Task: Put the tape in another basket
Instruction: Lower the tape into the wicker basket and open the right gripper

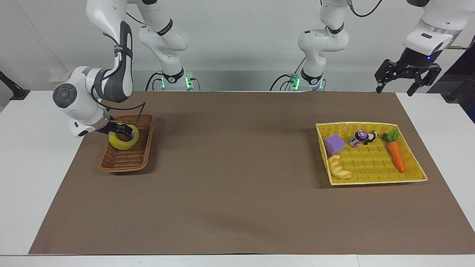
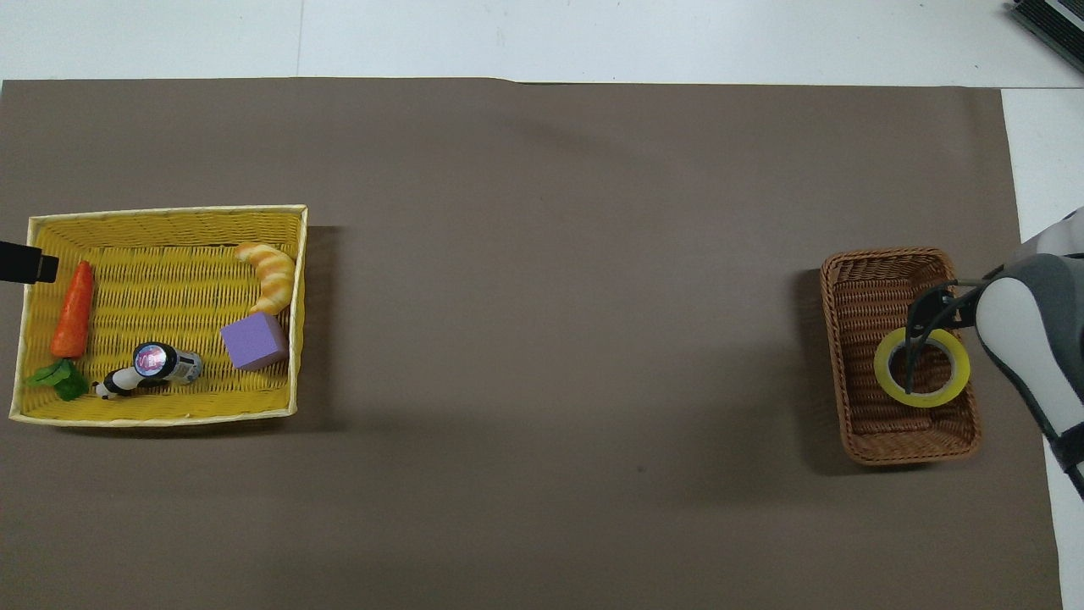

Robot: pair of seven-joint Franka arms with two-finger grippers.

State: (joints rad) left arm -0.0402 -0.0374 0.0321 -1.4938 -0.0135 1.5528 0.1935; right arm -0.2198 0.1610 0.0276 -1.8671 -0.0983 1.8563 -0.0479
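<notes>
The tape [image 1: 115, 143] [image 2: 947, 394], a yellow roll, lies flat inside the brown wicker basket [image 1: 122, 162] [image 2: 872, 284] at the right arm's end of the table. My right gripper [image 1: 124, 129] [image 2: 936, 312] hangs open just over the roll's edge that is farther from the robots, holding nothing. A black cable from the arm crosses over the roll's hole. My left gripper [image 1: 395, 91] waits open, raised above the table edge at the left arm's end. One of its fingertips [image 2: 25, 263] shows at the edge of the overhead view.
A flat yellow woven tray [image 1: 378, 181] [image 2: 161, 210] at the left arm's end holds a carrot [image 1: 396, 156], a purple block [image 1: 334, 144], a bread toy [image 1: 339, 168], a small can [image 1: 358, 138] and a panda figure. Brown paper covers the table between the two containers.
</notes>
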